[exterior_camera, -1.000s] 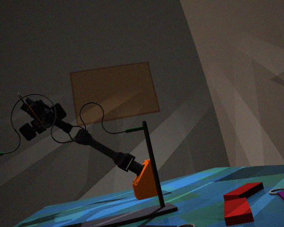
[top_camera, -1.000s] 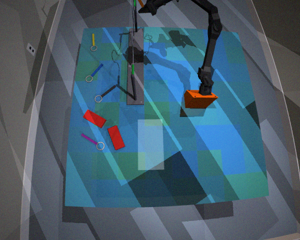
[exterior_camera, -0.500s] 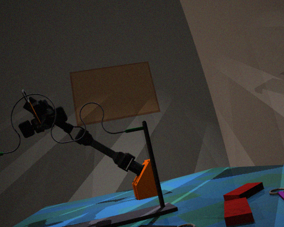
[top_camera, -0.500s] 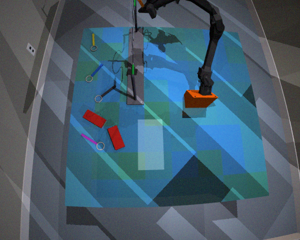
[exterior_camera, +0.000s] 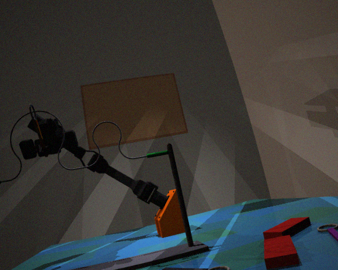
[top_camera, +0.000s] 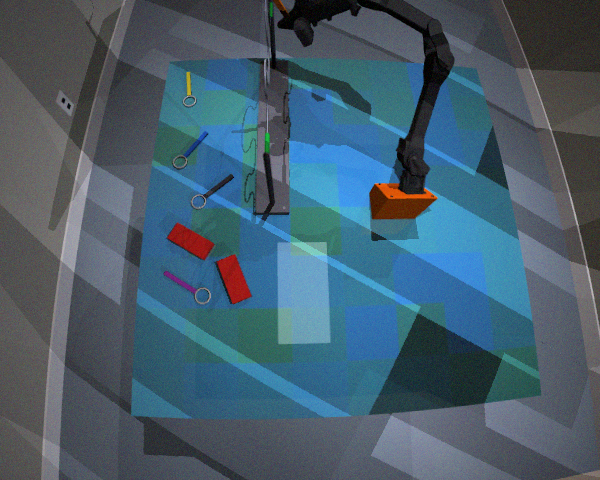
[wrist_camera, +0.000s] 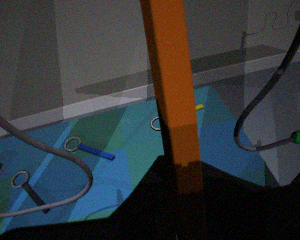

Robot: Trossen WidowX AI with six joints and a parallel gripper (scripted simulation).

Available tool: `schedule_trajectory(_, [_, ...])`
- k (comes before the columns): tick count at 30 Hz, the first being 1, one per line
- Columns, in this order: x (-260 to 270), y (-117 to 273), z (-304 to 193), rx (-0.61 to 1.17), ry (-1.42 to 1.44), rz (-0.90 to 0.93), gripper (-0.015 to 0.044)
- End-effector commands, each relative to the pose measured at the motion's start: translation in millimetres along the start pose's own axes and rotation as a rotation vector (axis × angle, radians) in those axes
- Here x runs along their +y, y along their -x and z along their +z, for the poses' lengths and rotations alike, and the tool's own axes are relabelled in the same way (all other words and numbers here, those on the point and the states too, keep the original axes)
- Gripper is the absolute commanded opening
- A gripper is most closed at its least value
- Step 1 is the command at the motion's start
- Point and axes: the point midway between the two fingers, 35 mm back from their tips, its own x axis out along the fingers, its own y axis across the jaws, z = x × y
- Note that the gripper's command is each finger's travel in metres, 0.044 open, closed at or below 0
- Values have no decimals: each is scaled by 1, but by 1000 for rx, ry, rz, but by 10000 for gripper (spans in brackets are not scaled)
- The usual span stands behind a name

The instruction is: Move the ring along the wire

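As our black arm stretches back from the gripper, the curvy wire arches above and past it, with a black post well apart from it. We have its fingers clamped on the orange handle. Beyond them, at the handle's upper end, our ring appears around the wire at the tall arch's crest.

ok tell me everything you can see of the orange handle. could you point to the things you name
The orange handle (exterior_camera: 38,129) (wrist_camera: 172,75) is a straight, square-edged bar, matte, perhaps plastic. It is held in the end effector (exterior_camera: 41,145), raised beside the wire (exterior_camera: 121,136) and leaning slightly, its upper end meeting the ring (exterior_camera: 31,108). Its lower end is hidden among the fingers.
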Motion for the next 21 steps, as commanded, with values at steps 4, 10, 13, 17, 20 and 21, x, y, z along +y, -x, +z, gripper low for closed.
schedule_trajectory(4, [-3, 4, 0, -15, 71, -46, -150])
schedule_trajectory(10, [-5, 3, 0, -23, 135, -84, -150])
schedule_trajectory(13, [-6, 3, 0, -27, 168, -103, -150])
schedule_trajectory(17, [-8, 3, 1, -33, 211, -128, -150])
schedule_trajectory(20, [-9, 3, 1, -37, 243, -146, -150])
schedule_trajectory(21, [-9, 3, 1, -39, 254, -153, -150])
